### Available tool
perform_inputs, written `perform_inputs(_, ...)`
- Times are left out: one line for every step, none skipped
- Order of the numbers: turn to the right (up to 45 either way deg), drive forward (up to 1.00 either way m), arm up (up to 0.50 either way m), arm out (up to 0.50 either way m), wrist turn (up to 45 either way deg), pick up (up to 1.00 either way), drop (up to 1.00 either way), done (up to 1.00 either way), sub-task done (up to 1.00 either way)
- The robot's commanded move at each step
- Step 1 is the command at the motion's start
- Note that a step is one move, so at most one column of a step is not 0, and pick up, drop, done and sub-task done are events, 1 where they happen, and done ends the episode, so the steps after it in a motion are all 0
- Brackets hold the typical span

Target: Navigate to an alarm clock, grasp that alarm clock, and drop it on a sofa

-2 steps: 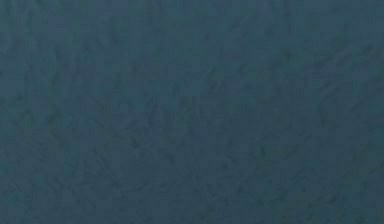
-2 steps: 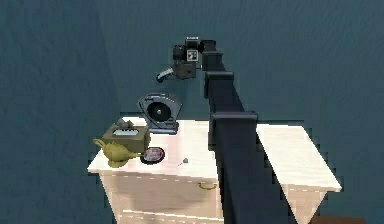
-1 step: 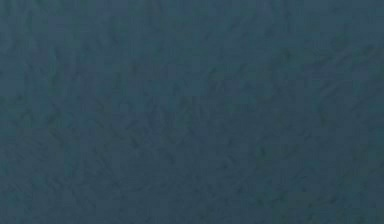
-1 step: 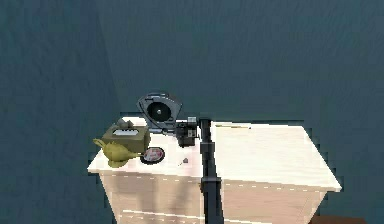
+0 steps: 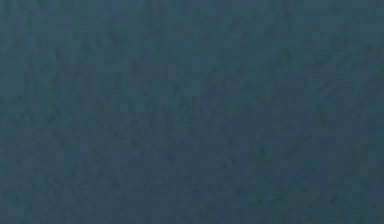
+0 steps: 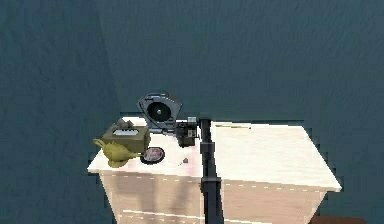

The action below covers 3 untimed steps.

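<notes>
Alarm clock point(image 6: 160, 107): dark grey housing, roughly squarish with rounded corners, with a round dark face ringed in lighter grey. Upright, face turned toward the camera. Seen at the rear left of the pale dresser point(image 6: 262, 152) top, against the blue wall, behind an olive teapot point(image 6: 122, 143). The gripper point(image 6: 183, 133) is just to its right; contact not determinable.

The wall point(image 5: 190, 110) is deep teal, faintly mottled with darker creases. The dresser point(image 6: 265, 160) is pale cream, its top lighter than its front. At its left the teapot point(image 6: 122, 145) is olive green. The clock point(image 6: 160, 108) just beyond it is dark grey with a black face. A small disc point(image 6: 153, 155) has a dark rim and a pinkish centre. The arm point(image 6: 208, 175) is black, and the floor point(image 6: 355, 218) at near right is reddish brown.
</notes>
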Motion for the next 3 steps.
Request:
perform_inputs(0.0,0.00,0.10,0.00,0.0,0.00,0.00,0.00,0.00)
perform_inputs(0.0,0.00,0.18,0.00,0.0,0.00,0.00,0.00,0.00)
perform_inputs(0.0,0.00,0.00,0.00,-45.0,0.00,0.00,0.00,0.00)
